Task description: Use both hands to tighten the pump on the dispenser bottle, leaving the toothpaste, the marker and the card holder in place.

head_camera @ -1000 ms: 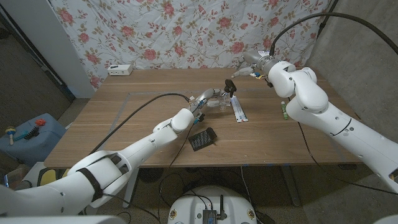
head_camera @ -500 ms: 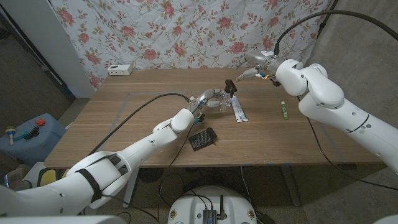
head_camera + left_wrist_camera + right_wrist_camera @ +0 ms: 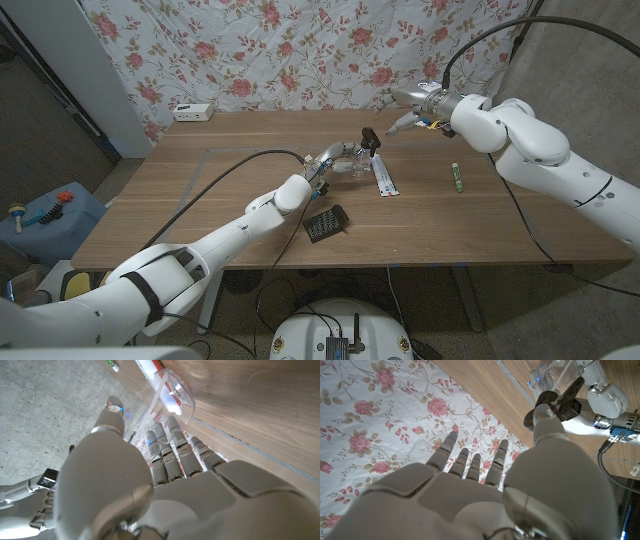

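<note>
A: Head view: the left hand (image 3: 330, 160) holds the clear bottle (image 3: 352, 168) near table (image 3: 200, 200) centre, fingers wrapped round the body. Black pump (image 3: 371, 140) sticks up on top.

B: Right hand?

A: The right hand (image 3: 405, 118) is in the air at about 2 o'clock from the pump, fingers straight and spread, holding nothing. Near, not touching.

B: Step?

A: I'd say bracing is done, twisting isn't. Next: right hand comes in over the pump, closes on it, turns; left keeps the bottle from spinning.

B: Others?

A: Toothpaste (image 3: 383, 182) is just beside the bottle at 4 o'clock, marker (image 3: 456, 178) is well apart at 3, card holder (image 3: 326, 223) at 7. Avoid the toothpaste.
</note>
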Tool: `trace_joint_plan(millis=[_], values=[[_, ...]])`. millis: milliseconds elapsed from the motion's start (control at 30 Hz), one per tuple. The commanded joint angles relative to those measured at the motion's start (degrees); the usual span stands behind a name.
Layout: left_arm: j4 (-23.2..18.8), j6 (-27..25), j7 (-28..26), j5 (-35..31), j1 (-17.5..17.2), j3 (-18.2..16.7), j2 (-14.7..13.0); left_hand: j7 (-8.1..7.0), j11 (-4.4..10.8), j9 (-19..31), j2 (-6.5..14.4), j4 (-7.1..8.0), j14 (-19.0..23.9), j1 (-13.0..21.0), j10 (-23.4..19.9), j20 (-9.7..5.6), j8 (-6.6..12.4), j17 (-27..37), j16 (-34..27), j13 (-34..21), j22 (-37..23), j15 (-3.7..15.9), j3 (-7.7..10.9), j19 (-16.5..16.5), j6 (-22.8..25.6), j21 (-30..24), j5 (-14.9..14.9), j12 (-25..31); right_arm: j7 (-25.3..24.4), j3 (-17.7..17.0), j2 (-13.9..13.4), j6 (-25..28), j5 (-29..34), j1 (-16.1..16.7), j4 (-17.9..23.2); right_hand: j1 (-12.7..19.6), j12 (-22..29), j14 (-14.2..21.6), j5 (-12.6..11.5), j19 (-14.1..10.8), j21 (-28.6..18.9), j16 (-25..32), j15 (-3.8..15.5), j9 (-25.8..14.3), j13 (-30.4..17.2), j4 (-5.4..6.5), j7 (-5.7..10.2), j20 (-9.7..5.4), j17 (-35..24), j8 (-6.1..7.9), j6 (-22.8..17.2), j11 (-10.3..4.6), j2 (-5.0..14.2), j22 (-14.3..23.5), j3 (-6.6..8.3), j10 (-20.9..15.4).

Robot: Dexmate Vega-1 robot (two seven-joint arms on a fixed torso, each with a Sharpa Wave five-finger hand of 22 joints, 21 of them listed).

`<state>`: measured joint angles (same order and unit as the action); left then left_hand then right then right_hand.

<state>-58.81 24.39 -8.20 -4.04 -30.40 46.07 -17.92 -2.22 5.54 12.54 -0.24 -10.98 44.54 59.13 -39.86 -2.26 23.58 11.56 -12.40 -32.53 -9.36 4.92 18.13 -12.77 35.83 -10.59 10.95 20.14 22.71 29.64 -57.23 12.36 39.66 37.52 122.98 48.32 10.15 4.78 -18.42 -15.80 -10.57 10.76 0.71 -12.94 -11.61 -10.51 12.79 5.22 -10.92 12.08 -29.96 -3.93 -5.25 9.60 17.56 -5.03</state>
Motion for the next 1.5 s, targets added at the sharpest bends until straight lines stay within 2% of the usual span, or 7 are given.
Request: trace_joint_plan(millis=[33,467,533,567,600,1233,1500], values=[[-0.6,-0.71,0.19,-0.21,0.11,-0.01,-0.11,-1.89,2.79,0.05,6.57,2.22,0.47,-3.1,-3.37,-3.77,0.5,0.16,-0.09,-0.32,-0.14,4.82,2.67,-0.1,9.67,0.05,0.28,0.2,-3.78,-1.0,-1.44,-11.16,-1.76,-0.98,-4.41,1.76,0.23,-0.74,-0.88,-0.24,-0.17,-0.03,-0.19,-0.09,-0.07,-0.04,0.0,-0.85,-0.06,0.33,0.43,-0.21,-0.38,0.05,0.43,0.99],[-2.41,-2.62,0.32,-0.58,-0.09,0.1,-0.46,-1.82,2.82,0.05,6.59,2.2,0.4,-3.1,-3.34,-3.8,0.45,0.14,-0.01,-0.38,-0.14,4.81,2.72,-0.07,9.59,0.05,0.29,0.12,-9.08,-1.06,-0.27,-20.26,-2.4,-0.9,-9.64,6.98,0.02,-4.84,-3.84,0.43,-0.01,-0.35,-1.16,-0.11,-0.01,0.65,0.02,-2.0,-0.11,0.47,1.22,-0.56,-1.18,0.05,0.24,5.95],[-2.34,-2.69,0.37,-0.58,0.01,0.14,-0.38,-1.69,2.8,0.05,6.63,2.23,0.44,-3.11,-3.33,-3.8,0.46,0.18,-0.05,-0.39,-0.14,4.82,2.71,-0.07,9.59,0.05,0.29,0.11,-9.41,-1.12,0.03,-20.71,-2.49,-0.8,-10.05,7.91,0.08,-5.65,-4.33,0.64,0.01,-0.34,-1.37,-0.15,0.02,0.77,0.02,-2.3,-0.13,0.7,0.81,-1.53,-1.06,0.05,0.18,6.8],[-2.21,-2.66,0.41,-0.6,0.11,0.18,-0.31,-1.79,2.79,0.05,6.63,2.24,0.41,-3.12,-3.37,-3.8,0.46,0.18,-0.04,-0.39,-0.14,4.83,2.71,-0.07,9.6,0.05,0.29,0.12,-9.35,-1.09,0.27,-20.96,-2.71,-0.92,-10.38,8.58,0.23,-6.08,-4.69,0.85,0.03,-0.26,-1.49,-0.19,0.05,0.86,0.01,-2.46,-0.13,0.96,0.23,-2.79,-0.97,0.06,0.1,7.08],[-2.04,-2.59,0.45,-0.61,0.22,0.23,-0.23,-1.83,2.85,0.05,6.64,2.23,0.41,-3.11,-3.31,-3.8,0.44,0.18,-0.03,-0.4,-0.14,4.83,2.72,-0.09,9.55,0.04,0.29,0.09,-9.23,-1.04,0.48,-21.28,-3.01,-1.08,-10.7,8.8,0.29,-6.35,-4.81,0.88,0.02,-0.28,-1.58,-0.21,0.07,0.89,0.01,-2.43,-0.13,1.07,-0.02,-2.97,-0.95,0.05,0.06,7.15],[-0.6,-2.35,0.85,-0.57,1.29,0.73,0.57,-1.85,2.73,0.06,6.68,2.28,0.44,-3.21,-3.44,-3.77,0.48,0.17,0.02,-0.48,-0.14,4.83,2.77,-0.06,9.72,0.04,0.31,0.03,-8.54,-0.61,1.48,-24.45,-3.35,-1.86,-13.11,11.48,0.76,-7.77,-6.42,1.52,-0.01,0.07,-1.91,-0.35,0.32,1.25,-0.01,-2.92,-0.11,2.65,-4.38,-4.61,-0.96,0.05,-0.63,8.02],[-0.2,-2.19,0.78,-0.58,1.5,0.86,0.8,-1.88,2.79,0.06,6.68,2.29,0.52,-3.25,-3.51,-3.76,0.46,0.2,-0.02,-0.5,-0.14,4.77,2.76,-0.03,9.67,0.05,0.31,0.01,-7.23,0.01,1.94,-24.49,-3.34,-2.41,-14.03,11.54,0.91,-7.82,-6.73,1.52,-0.06,0.24,-1.97,-0.34,0.38,1.6,0.01,-3.0,-0.18,2.98,-5.52,-4.44,-0.86,0.05,-0.99,7.87]])
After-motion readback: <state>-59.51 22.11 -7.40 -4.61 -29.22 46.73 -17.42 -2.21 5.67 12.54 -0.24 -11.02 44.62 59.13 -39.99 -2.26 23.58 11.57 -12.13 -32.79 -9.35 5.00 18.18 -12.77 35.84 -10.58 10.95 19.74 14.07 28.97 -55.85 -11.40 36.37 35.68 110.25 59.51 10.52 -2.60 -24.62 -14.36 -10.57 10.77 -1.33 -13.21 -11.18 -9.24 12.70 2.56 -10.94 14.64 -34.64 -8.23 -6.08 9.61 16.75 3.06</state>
